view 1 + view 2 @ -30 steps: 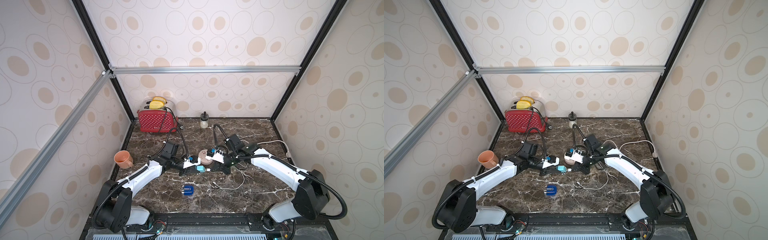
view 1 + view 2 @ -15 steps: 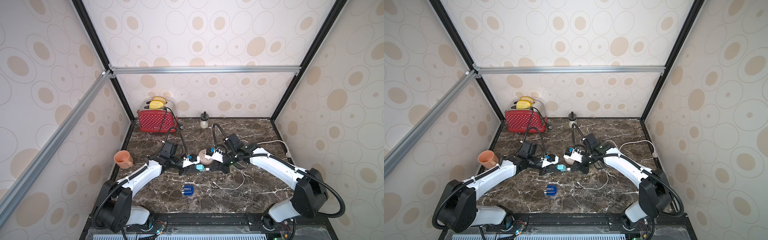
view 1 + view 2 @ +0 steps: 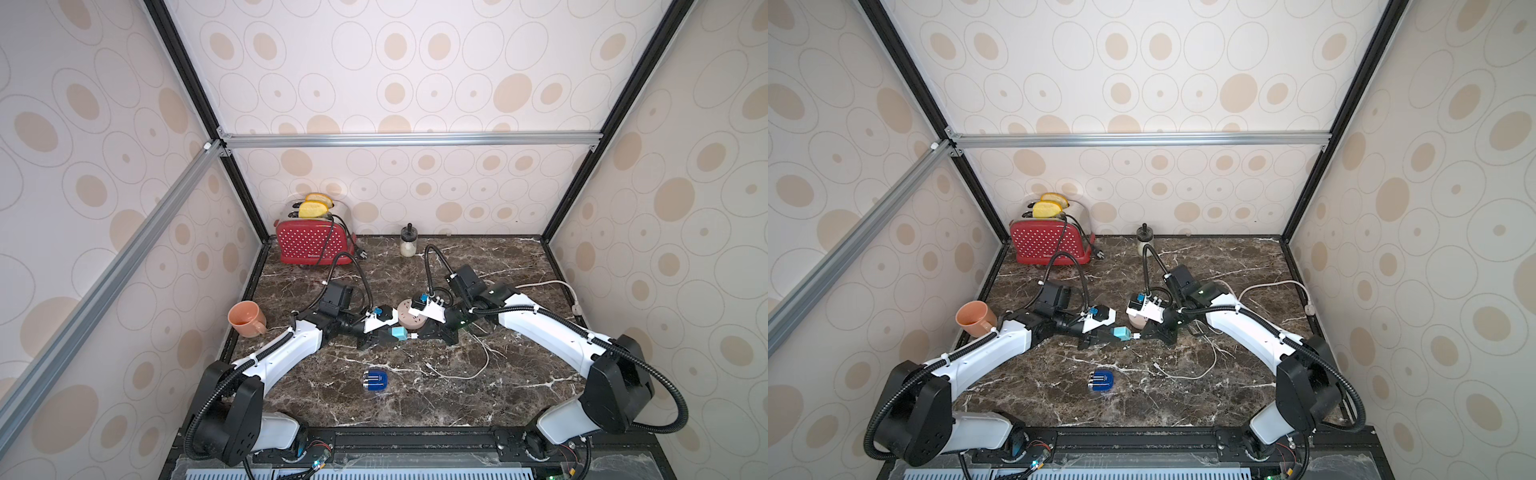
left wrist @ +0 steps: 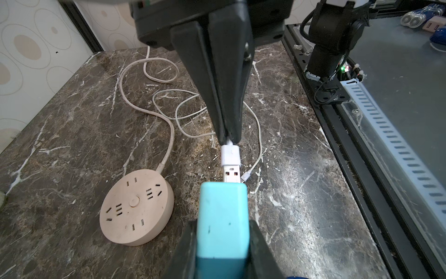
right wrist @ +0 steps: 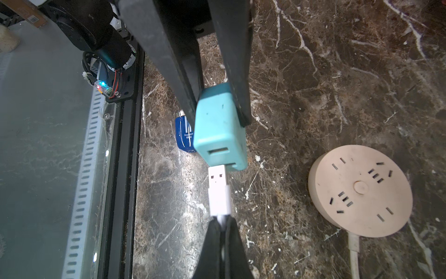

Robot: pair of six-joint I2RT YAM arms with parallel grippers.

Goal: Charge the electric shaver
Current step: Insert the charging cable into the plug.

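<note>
1. In both top views the left fingers are clenched on a pale teal cube-shaped plug adapter. The right fingers face them tip to tip. The round pink plastic power strip sits just beside the right fingers, on their far side. The small glossy dark blue electric shaver with silver stripes lies flat on the dark marble table, well apart from both pairs of fingers on the robot's side. Nothing is plugged into it.

2. In the left wrist view the right fingers are pinched shut on the rear of a white USB plug. The tip of its metal shell touches the adapter's front face. Almost the whole shell is bare, so I judge it is not seated. The thin white charging cable trails loose behind the right fingers, and its small free end lies on the table.

3. In the right wrist view the plug meets the adapter low on its face, beside the ports. I cannot tell whether it has started to enter one. The strip's sockets are all empty.

4. My reading is that the task is at an early step. The plug has to be seated, the adapter pushed into the strip, and the cable's free end put into the shaver.
</note>
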